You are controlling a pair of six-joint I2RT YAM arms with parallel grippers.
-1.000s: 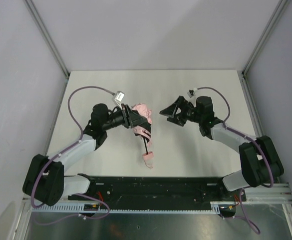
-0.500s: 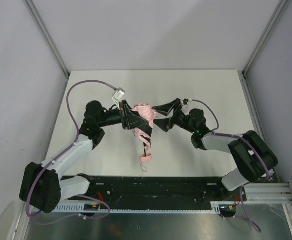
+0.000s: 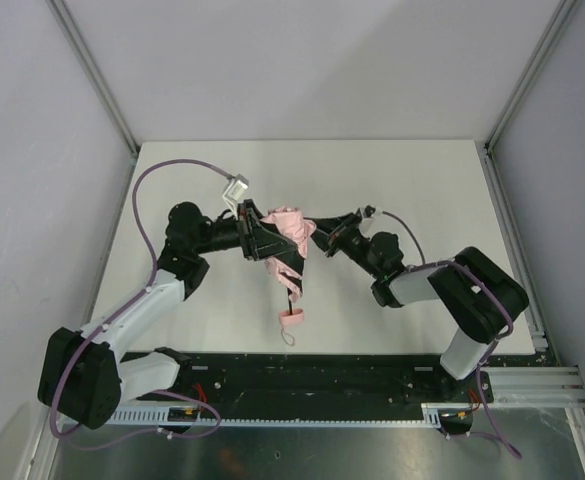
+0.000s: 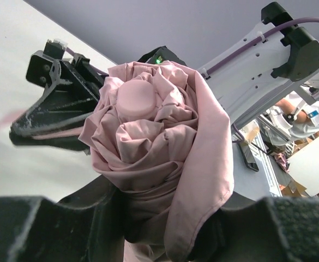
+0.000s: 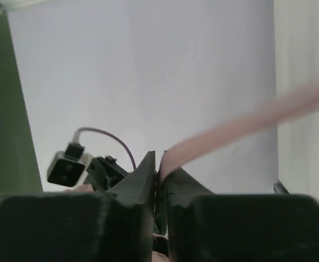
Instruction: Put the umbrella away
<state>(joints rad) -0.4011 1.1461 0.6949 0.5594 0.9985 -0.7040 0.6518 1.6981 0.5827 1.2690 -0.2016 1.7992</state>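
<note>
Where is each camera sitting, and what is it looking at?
Top camera: above and behind the arms, looking down at the table; both arms show, left gripper clamping the umbrella, right gripper beside it.
Left wrist camera: on the left wrist, looking past its own fingers at the umbrella's top.
Right wrist camera: on the right wrist, looking past its shut fingers, which pinch a pink strap.
Shared: top and left wrist views both show the right gripper.

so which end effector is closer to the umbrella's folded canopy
Left. The left end effector is clamped around the folded canopy; the right end effector sits just off its side, shut on the pink strap.
</note>
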